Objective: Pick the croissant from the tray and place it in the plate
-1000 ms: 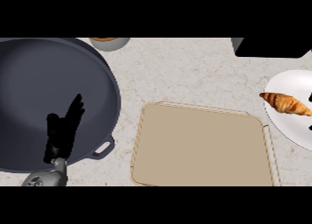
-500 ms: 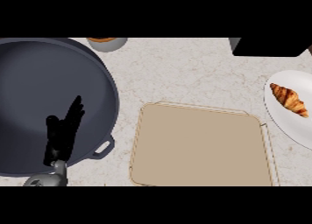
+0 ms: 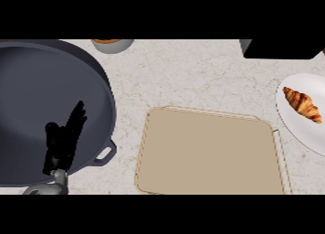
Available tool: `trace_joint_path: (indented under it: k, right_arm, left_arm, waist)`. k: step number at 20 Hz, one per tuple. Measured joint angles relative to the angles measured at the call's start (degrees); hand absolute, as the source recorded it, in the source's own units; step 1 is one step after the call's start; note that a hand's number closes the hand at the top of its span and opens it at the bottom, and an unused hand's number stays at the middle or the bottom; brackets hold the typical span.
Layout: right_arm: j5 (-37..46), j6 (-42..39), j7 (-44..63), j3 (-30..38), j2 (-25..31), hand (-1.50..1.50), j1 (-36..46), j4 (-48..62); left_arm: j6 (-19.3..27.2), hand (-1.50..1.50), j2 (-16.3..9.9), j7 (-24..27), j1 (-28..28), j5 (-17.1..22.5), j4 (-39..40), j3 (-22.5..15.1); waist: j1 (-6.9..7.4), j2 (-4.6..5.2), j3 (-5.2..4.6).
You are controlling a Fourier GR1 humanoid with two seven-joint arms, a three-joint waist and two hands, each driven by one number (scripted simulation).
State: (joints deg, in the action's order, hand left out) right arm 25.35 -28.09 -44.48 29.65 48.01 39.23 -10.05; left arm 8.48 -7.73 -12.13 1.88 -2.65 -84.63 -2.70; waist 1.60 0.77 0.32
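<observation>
Croissant (image 3: 302, 105): lying on the white plate (image 3: 306, 132) at the right edge — off the tray.
Tray (image 3: 211, 157): tan, on the bench (image 3: 192, 77).
Left hand (image 3: 63, 141): fingers straight, holding nothing — over the dark pan (image 3: 37, 96).

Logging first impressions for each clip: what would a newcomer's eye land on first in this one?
Probably the large dark pan filling the left side of the counter, with the left hand resting open above it, fingers up. Next comes the croissant lying on the white plate at the right edge. Between them sits a bare beige tray.
</observation>
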Motion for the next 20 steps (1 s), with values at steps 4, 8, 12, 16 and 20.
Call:
trace_joint_path:
  k: [4, 8, 12, 16, 20]
  right_arm:
    - [-1.12, -0.28, -0.89, 0.07, -0.70, -1.50, -1.18, -0.82]
    - [-1.79, 0.51, -2.06, -0.28, -1.60, -1.50, -2.57, -1.81]
    - [-1.83, 1.82, -3.33, -1.13, -2.19, -1.50, -4.32, -2.51]
    - [-1.82, 3.73, -3.52, -1.65, -2.49, -1.50, -4.91, -2.19]
    - [-1.62, 5.29, -4.10, -2.23, -2.66, -1.50, -5.25, -1.84]
  left_arm:
    - [0.26, 0.00, 0.18, -0.55, 1.36, -0.10, 0.73, 0.31]
    - [0.23, 0.00, 0.47, -0.31, 0.65, -0.41, 0.23, -0.20]
    - [0.30, 0.00, 0.38, -0.53, 1.23, -0.55, 0.26, 0.09]
    - [0.12, 0.00, 0.25, -1.05, 1.46, -0.64, 0.11, 0.16]
    - [0.16, 0.00, 0.60, -0.96, 2.11, -0.87, 0.92, 0.16]
  waist:
    - [-0.08, 0.09, 0.06]
    - [0.19, 0.10, 0.07]
    - [0.22, 0.09, 0.08]
    - [0.48, 0.15, 0.08]
    - [0.56, 0.17, 0.12]
